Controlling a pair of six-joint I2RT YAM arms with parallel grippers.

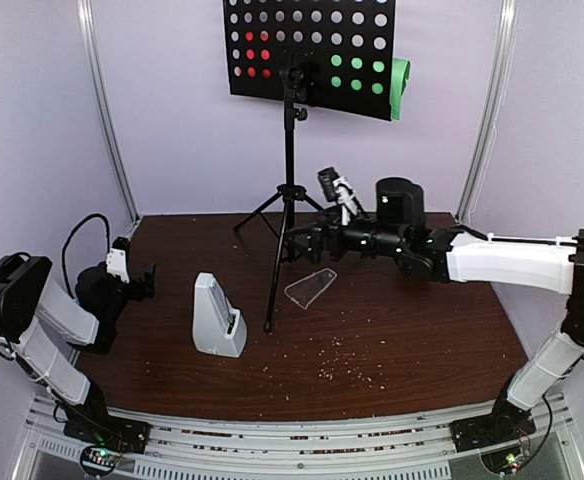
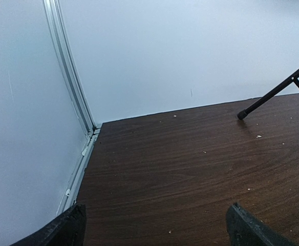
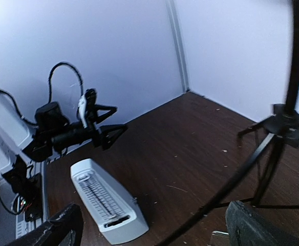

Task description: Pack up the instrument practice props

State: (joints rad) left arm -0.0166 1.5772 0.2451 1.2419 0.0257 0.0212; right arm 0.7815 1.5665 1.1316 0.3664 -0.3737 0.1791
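Observation:
The black perforated music stand (image 1: 307, 45) rises on its tripod (image 1: 288, 200) at the back centre. A red sheet (image 1: 257, 55) shows through its holes on the left, and a green sheet (image 1: 400, 88) sticks out on the right. The white metronome (image 1: 217, 318) stands left of the front tripod leg, and its clear cover (image 1: 309, 287) lies to the right. My right gripper (image 1: 300, 243) hovers open just right of the stand's pole, holding nothing. In the right wrist view the metronome (image 3: 106, 202) and a tripod leg (image 3: 241, 174) lie ahead of the right gripper (image 3: 154, 230). My left gripper (image 1: 150, 280) is open and empty at the far left.
Small crumbs (image 1: 337, 360) are scattered over the brown table (image 1: 422, 340). A metal frame post (image 2: 70, 77) stands in the back left corner, with white walls around. One tripod foot (image 2: 241, 115) reaches into the left wrist view, well ahead of the left gripper (image 2: 157, 230).

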